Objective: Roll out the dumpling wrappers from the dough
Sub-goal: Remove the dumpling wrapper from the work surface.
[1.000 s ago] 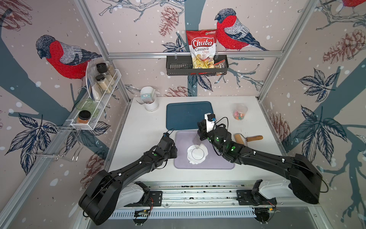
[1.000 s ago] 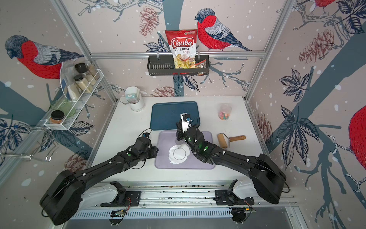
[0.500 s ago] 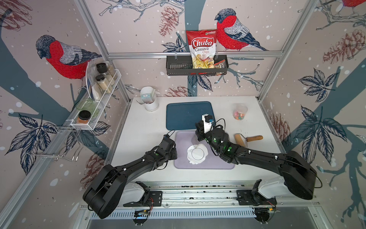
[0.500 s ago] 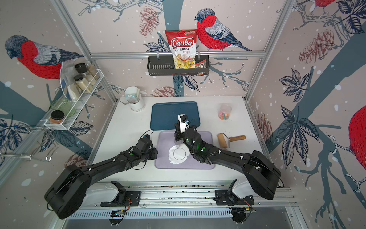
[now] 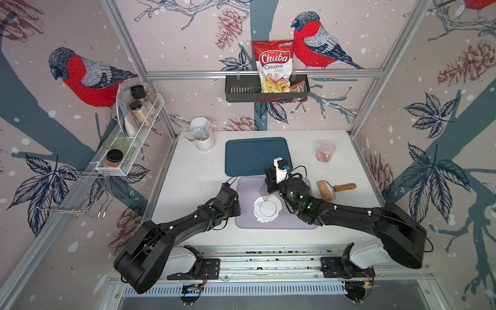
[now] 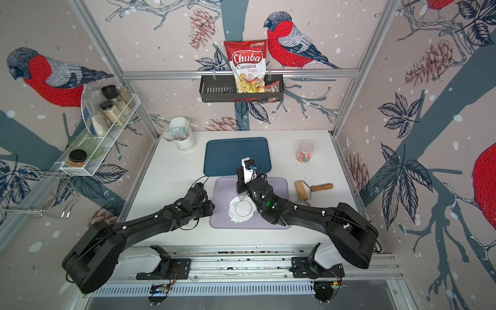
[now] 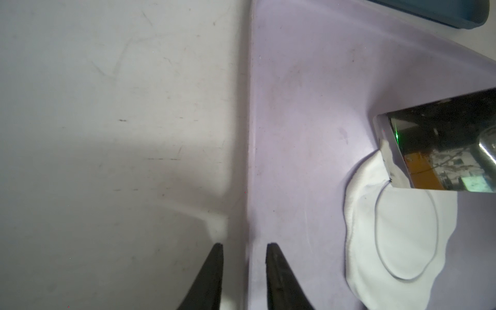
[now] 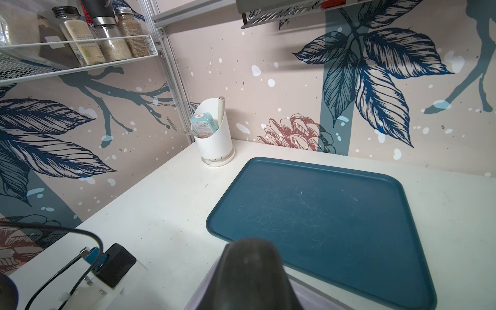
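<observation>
The white dough (image 5: 261, 218) lies flattened on the lilac tray (image 5: 295, 222). A circular cut in it outlines a round dumpling wrapper (image 5: 268, 208), seen also in the left wrist view (image 7: 405, 236). My right gripper (image 5: 269, 188) is shut on the metal scraper. The scraper hangs tilted, and its lower rim touches the dough's far edge. My left gripper (image 7: 244, 247) is low at the tray's left rim (image 7: 251, 161). It stands narrowly open, with one fingertip on either side of that rim. Both top views show the dough (image 6: 236, 217).
A dark blue tray (image 5: 257, 155) lies behind the lilac one. A wooden-handled roller (image 5: 335, 189) rests to its right. At the back are a candy cup (image 5: 324, 154) and a white holder (image 5: 205, 139). A wire shelf with jars (image 5: 134, 118) hangs on the left wall.
My right arm has shifted slightly left and back with the scraper. The left arm has hardly moved beside the tray's rim.
</observation>
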